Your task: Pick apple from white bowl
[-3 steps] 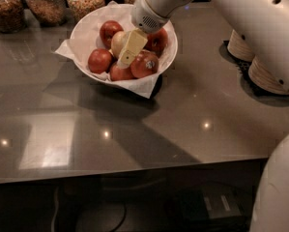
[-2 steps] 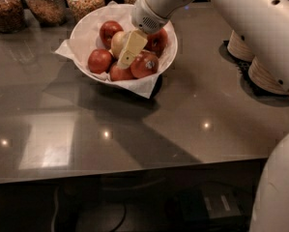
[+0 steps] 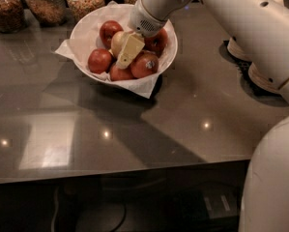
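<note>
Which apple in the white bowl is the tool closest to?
The pale yellow-green apple, mid-bowl, right beside the tool, which is down inside the white bowl. The dark red apples lie around it.

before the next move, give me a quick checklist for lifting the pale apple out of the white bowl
1. Gripper down inside the white bowl: ok.
2. Gripper at the pale apple, not a red one: ok, it sits right against that apple.
3. Firm hold on the apple: cannot tell.
4. Apple clear of the red apples: not ok, it lies among them.
5. Bowl resting fully on the table: ok.
</note>
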You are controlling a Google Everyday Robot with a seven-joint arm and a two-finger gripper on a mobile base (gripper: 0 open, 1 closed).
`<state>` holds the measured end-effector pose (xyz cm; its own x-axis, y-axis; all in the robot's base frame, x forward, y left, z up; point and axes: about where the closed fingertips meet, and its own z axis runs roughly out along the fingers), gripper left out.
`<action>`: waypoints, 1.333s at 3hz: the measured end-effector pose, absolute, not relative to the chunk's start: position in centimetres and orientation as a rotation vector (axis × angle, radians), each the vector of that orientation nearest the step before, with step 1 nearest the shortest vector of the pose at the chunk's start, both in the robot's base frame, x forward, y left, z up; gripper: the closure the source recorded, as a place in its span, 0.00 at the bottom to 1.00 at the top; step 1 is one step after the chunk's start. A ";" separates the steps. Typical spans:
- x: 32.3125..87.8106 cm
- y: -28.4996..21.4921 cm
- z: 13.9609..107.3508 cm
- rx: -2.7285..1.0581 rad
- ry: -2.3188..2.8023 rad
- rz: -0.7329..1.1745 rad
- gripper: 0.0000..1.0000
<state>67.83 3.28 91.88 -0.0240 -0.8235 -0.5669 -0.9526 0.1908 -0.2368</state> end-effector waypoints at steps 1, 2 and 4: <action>68.0 3.3 91.7 -1.663 1.881 0.278 0.23; 68.0 3.3 91.7 -1.663 1.885 0.277 0.40; 67.8 3.1 92.5 -1.663 1.895 0.272 0.66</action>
